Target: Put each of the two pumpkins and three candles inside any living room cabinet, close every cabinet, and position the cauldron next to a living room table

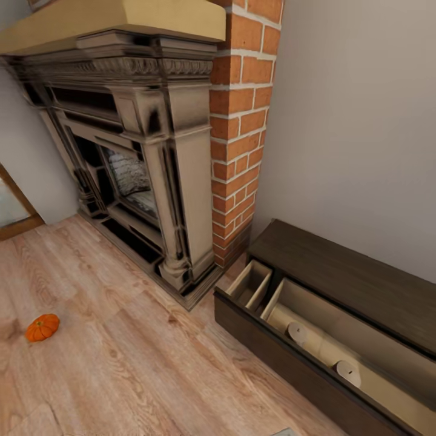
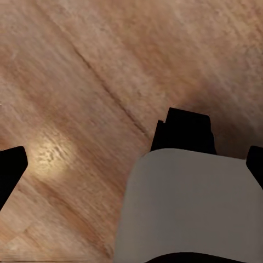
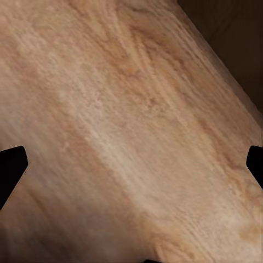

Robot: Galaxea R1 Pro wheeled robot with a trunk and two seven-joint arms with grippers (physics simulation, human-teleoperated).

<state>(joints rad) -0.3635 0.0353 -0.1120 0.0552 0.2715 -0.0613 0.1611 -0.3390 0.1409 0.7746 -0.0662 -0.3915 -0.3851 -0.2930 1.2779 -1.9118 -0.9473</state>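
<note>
Living room, cabinet drawer open, one pumpkin loose on the floor.

Left gripper [image 2: 131,164]: fingers spread wide, holding nothing, above bare plank floor [image 2: 82,82]. Right gripper [image 3: 131,164]: fingers likewise released and empty, over floor. Cabinet [image 1: 357,278]: against the wall right of the fireplace [image 1: 139,157]; drawer pulled out, two candles [image 1: 297,333] lying in its wide compartment, the second [image 1: 349,372] further along. Pumpkin [image 1: 42,327]: on the floor, well apart from the cabinet. Risks, as judged: round pumpkin may roll off a skewed pinch; protruding drawer may catch the base while turning.
</note>
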